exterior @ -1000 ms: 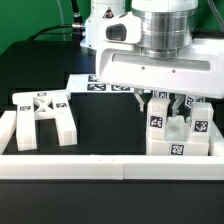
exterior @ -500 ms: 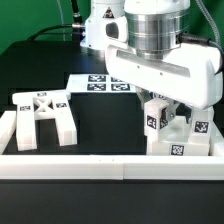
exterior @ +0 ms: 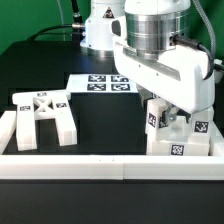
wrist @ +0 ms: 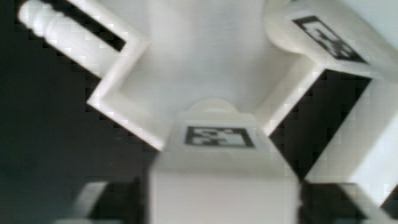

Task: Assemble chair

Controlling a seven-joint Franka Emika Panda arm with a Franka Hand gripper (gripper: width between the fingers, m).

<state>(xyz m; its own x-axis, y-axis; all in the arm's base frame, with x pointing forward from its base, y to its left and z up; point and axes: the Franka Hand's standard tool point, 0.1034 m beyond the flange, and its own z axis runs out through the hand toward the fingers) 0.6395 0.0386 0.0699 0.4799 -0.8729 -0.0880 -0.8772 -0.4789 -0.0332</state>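
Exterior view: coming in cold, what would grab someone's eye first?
The big white arm fills the exterior view's right, its gripper low over a cluster of tagged chair blocks by the low border wall. At the exterior view's left lies the X-braced leg frame, alone on the black table. Behind, the marker board shows its row of tags.

The leg frame [exterior: 42, 115] lies on the table [exterior: 110, 125] at the exterior view's left, just behind the low wall [exterior: 70, 167]. The stacked chair parts [exterior: 178, 138] stand at the right, against that wall. The marker board [exterior: 95, 83] lies farther back, between them.
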